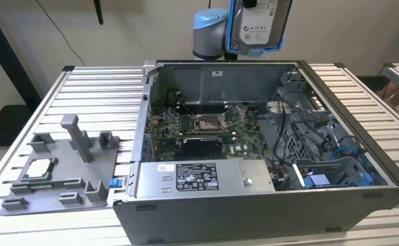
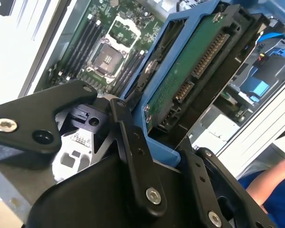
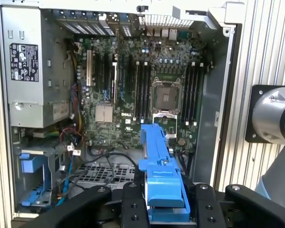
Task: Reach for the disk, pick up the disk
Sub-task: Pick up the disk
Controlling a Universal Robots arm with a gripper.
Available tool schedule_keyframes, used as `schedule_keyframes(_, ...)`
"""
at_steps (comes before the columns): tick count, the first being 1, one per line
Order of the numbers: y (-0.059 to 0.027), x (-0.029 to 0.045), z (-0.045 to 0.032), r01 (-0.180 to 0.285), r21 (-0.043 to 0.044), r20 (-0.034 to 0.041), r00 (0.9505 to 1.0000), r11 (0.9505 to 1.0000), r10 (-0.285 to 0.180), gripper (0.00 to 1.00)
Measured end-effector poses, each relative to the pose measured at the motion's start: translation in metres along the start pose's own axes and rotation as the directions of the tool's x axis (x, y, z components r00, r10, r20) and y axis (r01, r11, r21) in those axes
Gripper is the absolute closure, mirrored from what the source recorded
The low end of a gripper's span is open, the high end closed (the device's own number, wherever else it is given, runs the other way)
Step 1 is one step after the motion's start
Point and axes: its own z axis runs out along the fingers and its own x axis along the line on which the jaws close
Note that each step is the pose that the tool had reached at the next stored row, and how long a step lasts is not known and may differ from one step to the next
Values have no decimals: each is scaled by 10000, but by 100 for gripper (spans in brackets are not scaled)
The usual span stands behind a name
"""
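Already the gripper (image 3: 167,202) is clamped on the disk (image 1: 257,25), high above the case (image 1: 363,154). A good pick, I judge, needs a firm, level hold on its blue frame.

This looks like a robotics lab or test workshop for computer assembly. An opened desktop computer case (image 1: 268,205) lies on its side on a tabletop (image 1: 97,97) built of ribbed aluminium profiles, its motherboard (image 1: 199,128) and power supply (image 1: 192,177) laid bare. Beside it, at the exterior view's left, sits a grey fixture (image 1: 62,174) with slots and posts. A robot arm's blue-capped joint (image 1: 209,33) stands behind the case, before plain walls with cables running down.
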Motion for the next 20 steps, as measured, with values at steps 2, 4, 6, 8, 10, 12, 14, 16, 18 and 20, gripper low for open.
schedule_keyframes(2,-59,2,6,1,0,0,10000,10000,-1,100)
schedule_keyframes(4,-117,4,12,1,0,-1,10000,10000,-1,100)
schedule_keyframes(6,-171,6,17,0,0,0,10000,10000,0,100)
schedule_keyframes(8,-227,7,22,1,0,-1,10000,10000,-1,100)
schedule_keyframes(10,-283,8,28,1,0,-2,10000,10000,-1,100)
schedule_keyframes(12,-334,10,33,0,-1,-2,10000,10000,0,100)
schedule_keyframes(14,-384,12,38,1,0,-1,10000,10000,-1,100)
schedule_keyframes(16,-429,14,43,0,0,-1,10000,10000,0,100)
schedule_keyframes(18,-481,16,49,0,-2,1,10000,10000,0,100)
schedule_keyframes(20,-531,20,54,-2,-11,0,10000,10000,2,100)
